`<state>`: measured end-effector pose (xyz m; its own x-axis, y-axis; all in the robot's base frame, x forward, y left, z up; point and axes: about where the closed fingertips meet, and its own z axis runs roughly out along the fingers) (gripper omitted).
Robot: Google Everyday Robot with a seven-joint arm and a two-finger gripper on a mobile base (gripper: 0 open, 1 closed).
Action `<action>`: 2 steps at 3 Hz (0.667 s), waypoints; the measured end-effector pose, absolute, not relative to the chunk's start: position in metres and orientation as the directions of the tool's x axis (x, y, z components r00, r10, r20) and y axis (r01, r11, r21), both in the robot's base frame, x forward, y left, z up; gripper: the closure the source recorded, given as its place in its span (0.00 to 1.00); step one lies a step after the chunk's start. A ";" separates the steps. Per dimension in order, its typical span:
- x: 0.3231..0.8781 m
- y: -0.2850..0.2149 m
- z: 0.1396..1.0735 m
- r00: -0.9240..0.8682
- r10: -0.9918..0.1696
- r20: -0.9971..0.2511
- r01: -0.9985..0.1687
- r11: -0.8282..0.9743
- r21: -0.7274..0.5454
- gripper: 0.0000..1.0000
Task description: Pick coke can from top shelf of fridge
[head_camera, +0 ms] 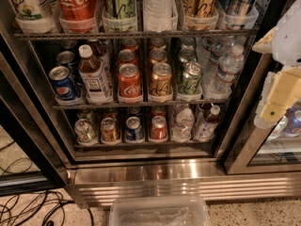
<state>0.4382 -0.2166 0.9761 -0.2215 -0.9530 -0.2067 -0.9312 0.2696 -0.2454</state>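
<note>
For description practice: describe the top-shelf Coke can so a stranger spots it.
In the fridge, scan the top shelf, second from left. The coke can is red with white script, between a white container and a green can; the gripper is far right.

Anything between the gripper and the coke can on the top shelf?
Yes, other drinks. The coke can stands at the front of the top shelf in a clear tub, with open space before it. The gripper hangs far right and lower, before the door frame. A green can stands close beside the coke can.
</note>
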 end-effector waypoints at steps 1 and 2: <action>0.438 -0.217 0.976 -0.222 -0.953 -0.207 -0.931 0.270 -0.245 0.00; 0.438 -0.201 0.972 -0.233 -0.938 -0.255 -0.925 0.295 -0.240 0.00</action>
